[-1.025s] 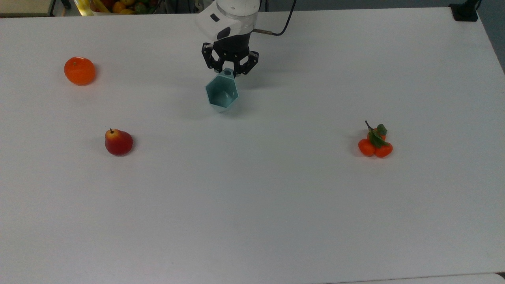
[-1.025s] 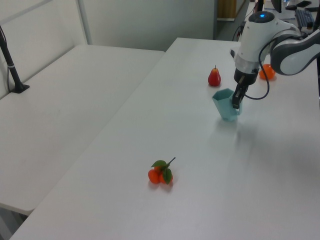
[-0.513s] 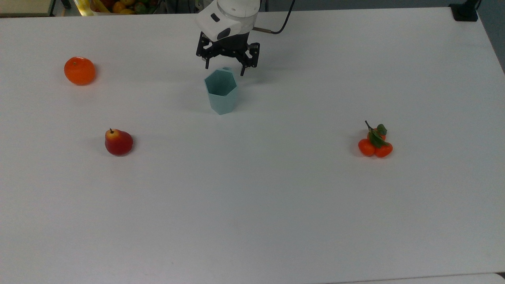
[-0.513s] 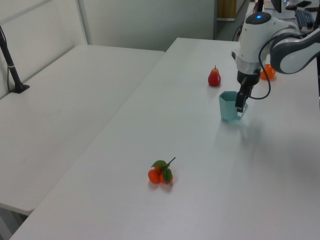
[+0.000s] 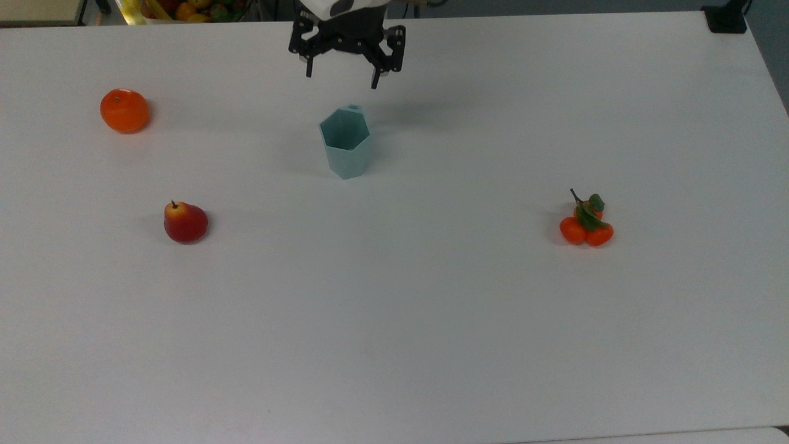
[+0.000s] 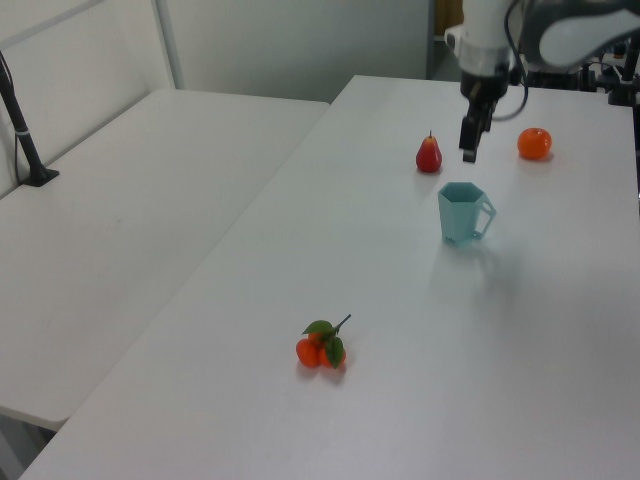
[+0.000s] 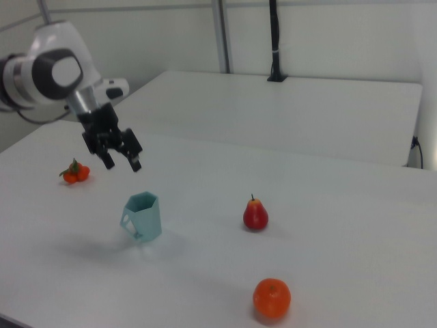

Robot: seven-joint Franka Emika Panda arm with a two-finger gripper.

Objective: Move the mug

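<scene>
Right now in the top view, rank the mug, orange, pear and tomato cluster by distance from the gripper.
From the gripper:
1. Mug, just below it.
2. Orange and pear, both on the top view's left, too close to call.
3. Tomato cluster, far right.

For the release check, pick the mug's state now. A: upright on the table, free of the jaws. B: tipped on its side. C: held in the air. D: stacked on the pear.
A: the mug stands upright on the table, with the open gripper raised clear of it.
</scene>
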